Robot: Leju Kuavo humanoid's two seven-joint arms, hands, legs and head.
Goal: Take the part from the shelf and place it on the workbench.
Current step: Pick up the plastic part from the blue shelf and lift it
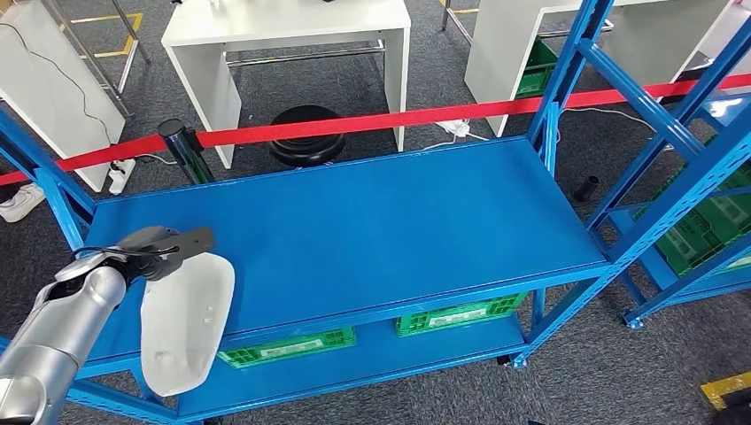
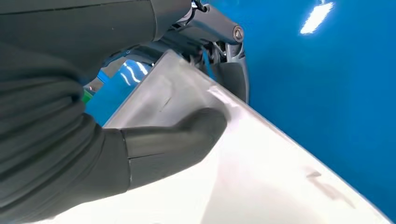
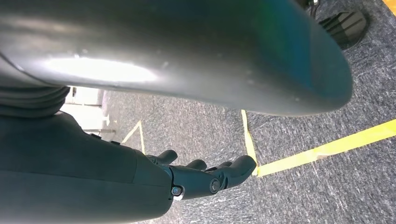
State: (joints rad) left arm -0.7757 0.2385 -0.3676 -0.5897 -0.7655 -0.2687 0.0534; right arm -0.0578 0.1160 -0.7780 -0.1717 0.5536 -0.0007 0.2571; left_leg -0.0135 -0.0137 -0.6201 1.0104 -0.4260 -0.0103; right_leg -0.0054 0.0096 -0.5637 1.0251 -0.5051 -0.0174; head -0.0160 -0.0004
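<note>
Over blue shelf [image 1: 372, 221], white part [image 1: 184, 323] clamped between left hand [image 1: 164, 248] thumb and fingers [image 2: 231, 77]

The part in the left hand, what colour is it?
White, plain and smooth. The part shows best in the head view, held by the left hand.

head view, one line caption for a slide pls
Left hand holds the white part at the blue shelf's front edge.

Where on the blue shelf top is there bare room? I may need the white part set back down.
Nearly all of the shelf top is bare, from the red barrier tape side to the front lip. Only the front left corner is crowded, where the left hand holds the white part.
</note>
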